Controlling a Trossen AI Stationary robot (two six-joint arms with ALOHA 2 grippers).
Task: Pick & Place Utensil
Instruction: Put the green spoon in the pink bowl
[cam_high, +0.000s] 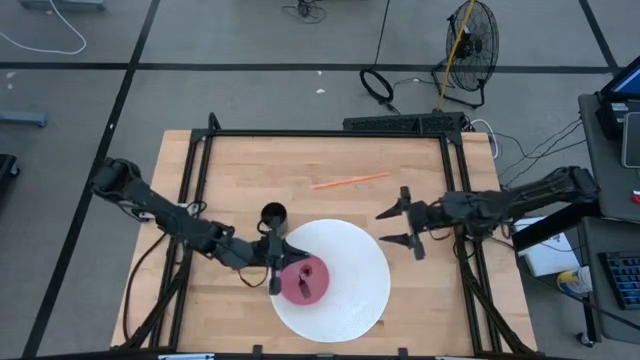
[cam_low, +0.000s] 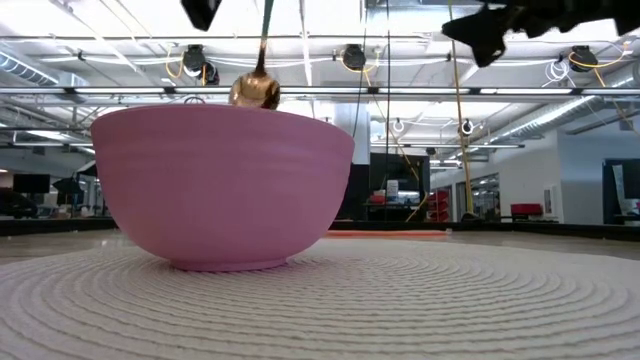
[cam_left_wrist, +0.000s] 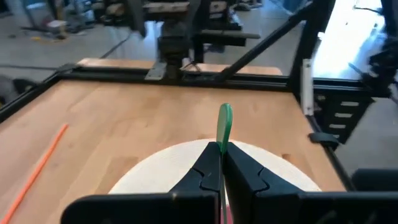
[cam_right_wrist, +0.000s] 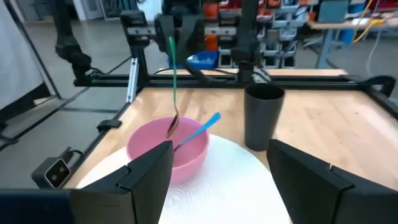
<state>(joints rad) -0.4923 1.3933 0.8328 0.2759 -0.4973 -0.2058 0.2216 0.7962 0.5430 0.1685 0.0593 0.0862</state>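
We see the left claw clamped on the green-handled spoon, bowl end just above the pink bowl; release remains. The right claw waits wide, holding nothing, over the table.

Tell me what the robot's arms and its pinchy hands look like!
Both arms are dark, nearly black, built from jointed tube-like sections. The left arm and right arm each end in a two-finger gripper. The right gripper has pointed, wedge-shaped black fingers. The left gripper has the same kind of blocky, angular black fingers. No markings show.
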